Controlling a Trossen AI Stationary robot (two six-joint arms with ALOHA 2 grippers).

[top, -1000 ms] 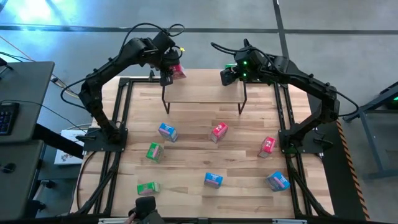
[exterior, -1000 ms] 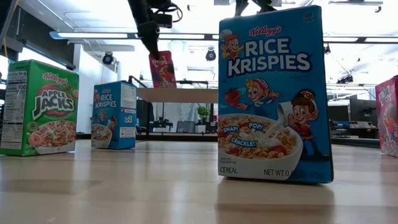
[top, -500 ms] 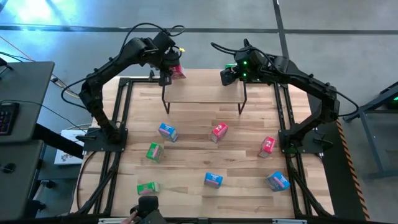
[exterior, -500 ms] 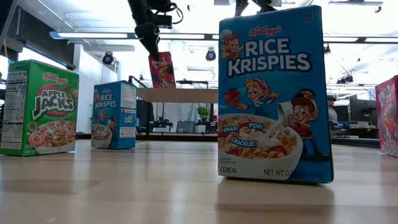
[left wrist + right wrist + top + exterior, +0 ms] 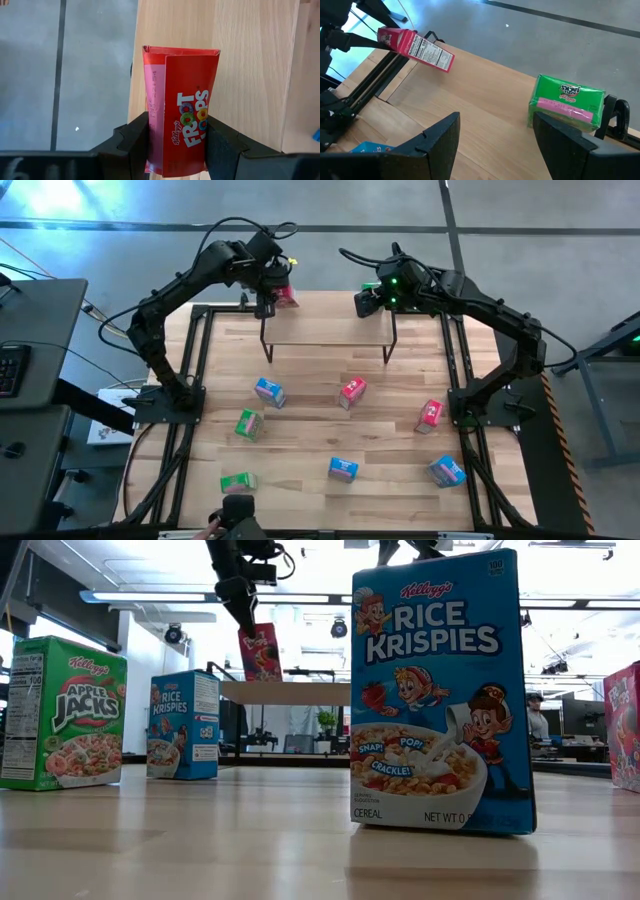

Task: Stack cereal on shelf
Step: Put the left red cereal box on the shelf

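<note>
While the left gripper (image 5: 176, 142) clamps a red cereal box (image 5: 181, 107) at upper centre over the shelf's (image 5: 325, 328) left end, its long axis tilts. The right gripper (image 5: 495, 145) stands apart beside a green box (image 5: 567, 101), partly hidden by a finger.

**Around the Work Table**

The slatted wooden tabletop (image 5: 320, 410) sits in a black metal frame (image 5: 195, 360) on a grey concrete floor (image 5: 100, 210) crossed by dark seams. A dark desk with a keyboard (image 5: 8, 370) stands at the left edge. Papers (image 5: 105, 430) lie on the floor beside the frame. Beyond the table, ceiling light strips (image 5: 150, 597) glow, and a person (image 5: 537, 720) stands far off.
</note>
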